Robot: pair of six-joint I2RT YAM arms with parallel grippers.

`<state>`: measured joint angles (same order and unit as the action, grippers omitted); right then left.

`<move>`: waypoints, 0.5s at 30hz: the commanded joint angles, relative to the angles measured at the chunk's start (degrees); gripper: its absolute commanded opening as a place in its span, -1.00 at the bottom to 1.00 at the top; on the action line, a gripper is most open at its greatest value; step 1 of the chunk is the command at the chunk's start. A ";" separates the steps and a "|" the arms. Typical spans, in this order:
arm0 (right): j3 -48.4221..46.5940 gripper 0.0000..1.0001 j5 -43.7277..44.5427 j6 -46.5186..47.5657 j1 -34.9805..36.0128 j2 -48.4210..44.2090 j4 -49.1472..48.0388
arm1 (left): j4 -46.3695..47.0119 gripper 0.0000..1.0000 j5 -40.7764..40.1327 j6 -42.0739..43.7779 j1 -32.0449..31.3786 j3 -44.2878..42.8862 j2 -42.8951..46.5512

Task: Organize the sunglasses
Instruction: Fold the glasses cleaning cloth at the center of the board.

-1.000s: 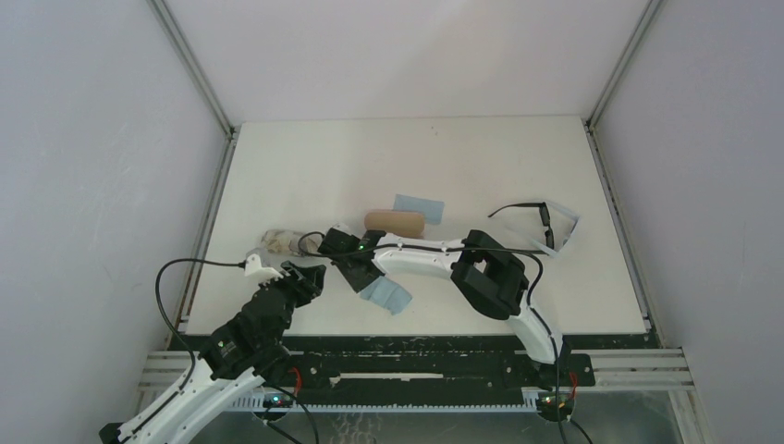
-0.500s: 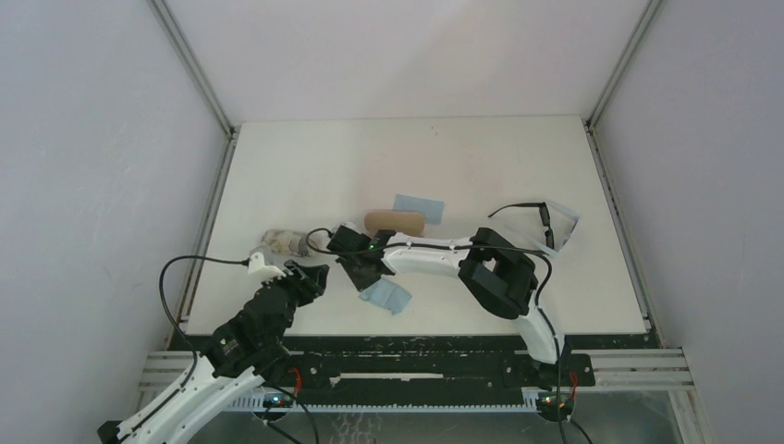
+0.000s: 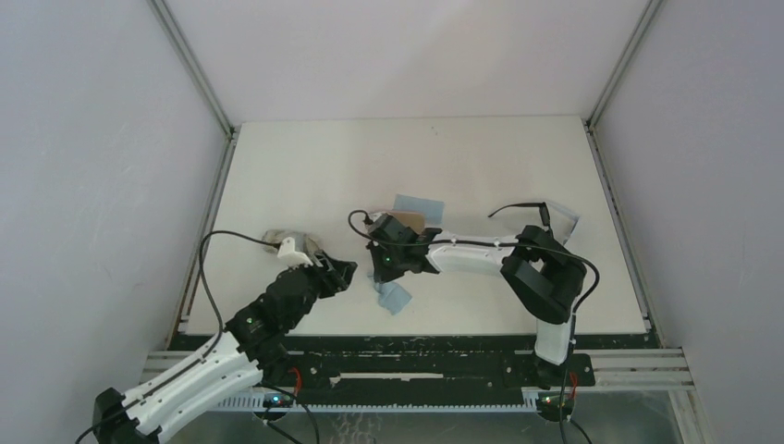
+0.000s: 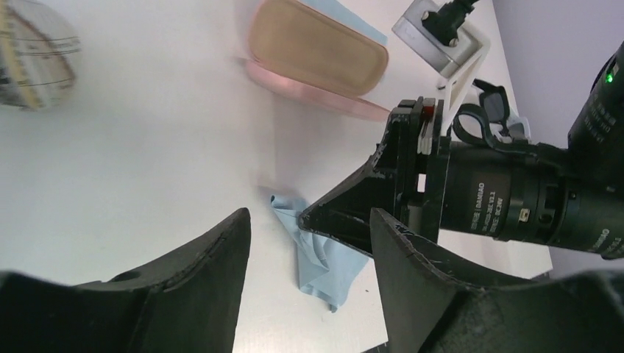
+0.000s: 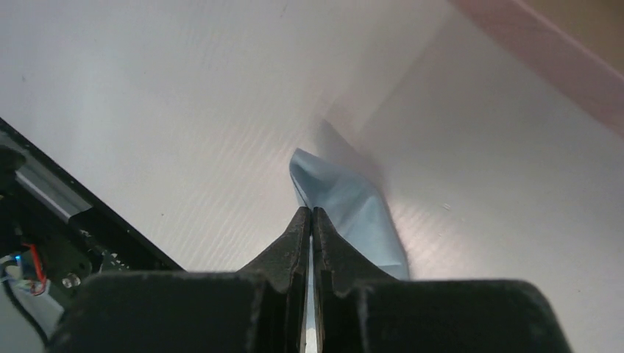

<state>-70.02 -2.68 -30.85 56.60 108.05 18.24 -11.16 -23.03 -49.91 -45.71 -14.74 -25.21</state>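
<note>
Got the right gripper [image 5: 307,213] pinched shut on the cloth [image 5: 353,213], tips down near the table's [image 3: 305,166] front edge. Left gripper [image 3: 344,274] just beside, jaws apart, gripping nothing. Pink case [image 4: 316,51] just behind the cloth. Can spot the sunglasses [image 3: 545,222] well off to the right, untouched.

White table [image 3: 324,166] carries sunglasses [image 3: 544,215], pink case [image 4: 316,51], patterned case [image 3: 277,239], crumpled cloth [image 3: 396,296], perhaps another cloth [image 3: 418,203].
</note>
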 commanded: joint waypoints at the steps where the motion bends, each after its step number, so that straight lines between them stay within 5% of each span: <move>1: 5.19 -1.00 -5.46 -4.64 -2.91 -5.35 -11.25 | 13.41 0.32 6.26 2.88 0.57 1.28 -6.50; 15: 8.23 -1.00 -11.98 -10.07 -5.11 -4.91 -19.61 | 32.05 0.25 14.56 1.92 2.97 6.53 -20.14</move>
<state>-61.67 -12.21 -38.48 51.40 104.01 3.64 13.04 -11.05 -48.45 -43.40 -9.58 -43.29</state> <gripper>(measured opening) 0.002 0.630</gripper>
